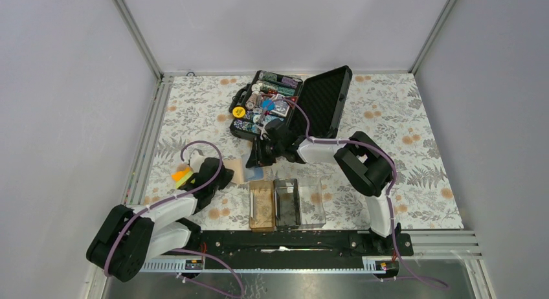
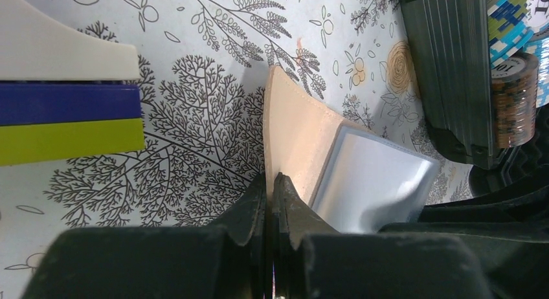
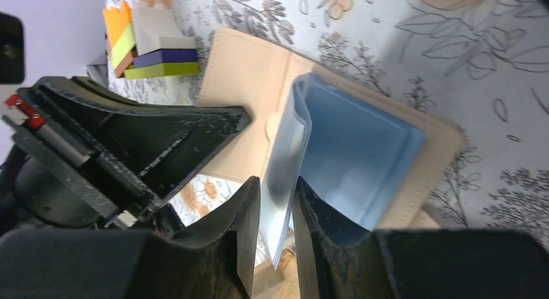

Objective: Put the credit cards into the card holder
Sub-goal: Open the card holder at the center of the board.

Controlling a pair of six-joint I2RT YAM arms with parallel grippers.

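On the flowered desk (image 1: 421,150), the left gripper (image 2: 270,180) pinches a beige card holder and the right gripper (image 3: 277,190) narrowly clamps its pale blue insert (image 3: 362,150); pulling could bend the insert or drag the card holder into the nearby bins.

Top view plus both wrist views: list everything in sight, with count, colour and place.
bins: three, brown, dark and clear, near edge, centre.
card holder: one, tan, behind the bins' left end.
sleeve: one, blue plastic, on the card holder.
block stack: one, multicoloured, left of the card holder.
chip case: one, black, open, far centre, chips inside.
tablecloth: one, white floral, over the table.
left pincer: one, black, shut on the card holder's tan flap.
right pincer: one, black, shut on the sleeve.
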